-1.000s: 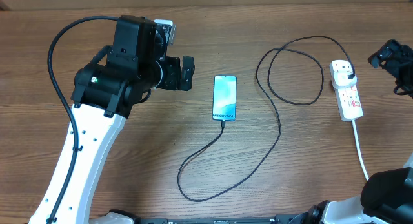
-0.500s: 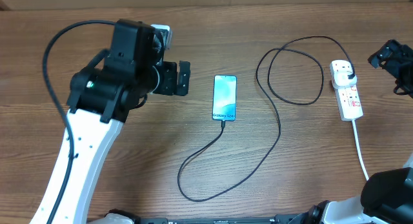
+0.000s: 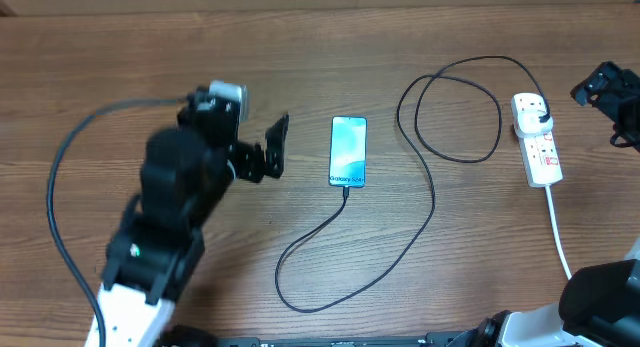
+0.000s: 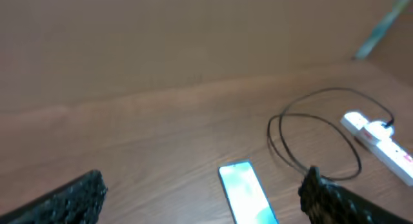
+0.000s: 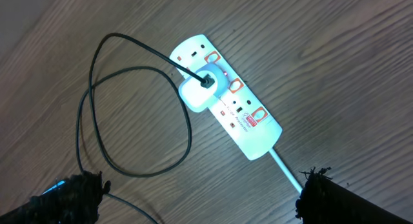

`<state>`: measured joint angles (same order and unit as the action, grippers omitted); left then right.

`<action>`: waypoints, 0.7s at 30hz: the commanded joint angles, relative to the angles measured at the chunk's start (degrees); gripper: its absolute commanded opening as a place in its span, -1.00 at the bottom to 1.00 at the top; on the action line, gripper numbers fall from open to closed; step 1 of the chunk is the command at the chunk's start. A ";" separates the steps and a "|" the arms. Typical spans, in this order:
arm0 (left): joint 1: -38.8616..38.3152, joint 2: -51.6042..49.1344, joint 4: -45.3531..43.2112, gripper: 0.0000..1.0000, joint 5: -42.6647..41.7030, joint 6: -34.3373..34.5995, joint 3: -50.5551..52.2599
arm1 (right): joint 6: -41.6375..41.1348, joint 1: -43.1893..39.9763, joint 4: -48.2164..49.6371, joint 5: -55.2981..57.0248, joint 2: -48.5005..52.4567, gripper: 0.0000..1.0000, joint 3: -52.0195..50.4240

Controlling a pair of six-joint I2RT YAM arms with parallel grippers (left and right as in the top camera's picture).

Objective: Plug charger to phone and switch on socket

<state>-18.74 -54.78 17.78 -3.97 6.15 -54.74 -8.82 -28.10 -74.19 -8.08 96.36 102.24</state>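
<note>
The phone (image 3: 348,151) lies flat mid-table with its cyan screen lit; it also shows in the left wrist view (image 4: 246,193). The charger cable (image 3: 432,202) runs from the phone's near end, loops across the table and ends at a plug in the socket (image 3: 538,141), a white power strip with red markings, seen close in the right wrist view (image 5: 227,104). My left gripper (image 3: 276,147) is open and empty, left of the phone. My right gripper (image 3: 610,95) hangs open above and right of the socket.
The socket's white cord (image 3: 558,232) runs toward the near right edge. The cable's big loop (image 3: 450,109) lies between phone and socket. A brown wall (image 4: 193,37) rises behind the table.
My left arm has pulled back toward the near left, away from the phone, and its image is blurred. The phone, cable, socket and right arm have not moved.
</note>
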 commanded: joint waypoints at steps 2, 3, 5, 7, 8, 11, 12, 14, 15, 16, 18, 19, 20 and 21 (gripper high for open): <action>2.49 11.52 -12.87 0.99 -4.96 -1.95 12.85 | -0.17 -0.09 0.17 0.35 -1.09 1.00 0.92; 3.45 13.66 -16.11 0.99 -5.90 -1.95 15.45 | -0.17 -0.09 0.15 0.35 -1.09 1.00 0.92; 5.46 18.08 -22.03 0.99 -7.30 -1.95 20.48 | -0.17 -0.09 0.17 0.35 -1.09 1.00 0.92; 7.63 22.69 -27.47 0.99 -7.98 -1.95 25.53 | -0.17 -0.09 0.15 0.35 -1.09 1.00 0.92; 8.44 24.50 -29.49 0.99 -7.98 -1.95 27.50 | -0.17 -0.09 0.15 0.35 -1.09 1.00 0.92; 10.56 29.94 -34.45 0.99 -7.96 -2.67 33.07 | -0.17 -0.09 0.15 0.35 -1.09 1.00 0.92; 11.21 31.69 -35.26 0.99 -8.02 -3.23 34.67 | -0.17 -0.09 0.15 0.35 -1.09 1.00 0.92; 12.33 34.27 -36.15 0.99 -8.24 -3.85 36.98 | -0.17 -0.09 0.15 0.35 -1.09 1.00 0.92; 12.96 35.54 -36.11 0.99 -8.79 -4.52 38.01 | -0.17 -0.09 0.17 0.35 -1.09 1.00 0.92; 14.01 37.35 -36.09 0.99 -10.38 -6.43 39.54 | -0.17 -0.09 0.15 0.35 -1.09 1.00 0.92; 15.43 39.39 -36.06 0.98 -12.94 -9.20 41.33 | -0.17 -0.09 0.17 0.35 -1.09 1.00 0.92; 16.20 40.37 -36.06 0.99 -14.29 -10.38 42.21 | -0.17 -0.09 0.15 0.35 -1.09 1.00 0.92; 16.92 41.33 -36.09 0.99 -15.32 -11.15 43.06 | -0.17 -0.09 0.15 0.35 -1.09 1.00 0.92; 17.64 42.36 -36.11 0.99 -15.80 -11.37 44.00 | -0.17 -0.09 0.15 0.35 -1.09 1.00 0.92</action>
<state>-3.31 -15.57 -18.04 -14.83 -0.10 -13.61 -8.84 -28.10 -74.22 -8.10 96.36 102.24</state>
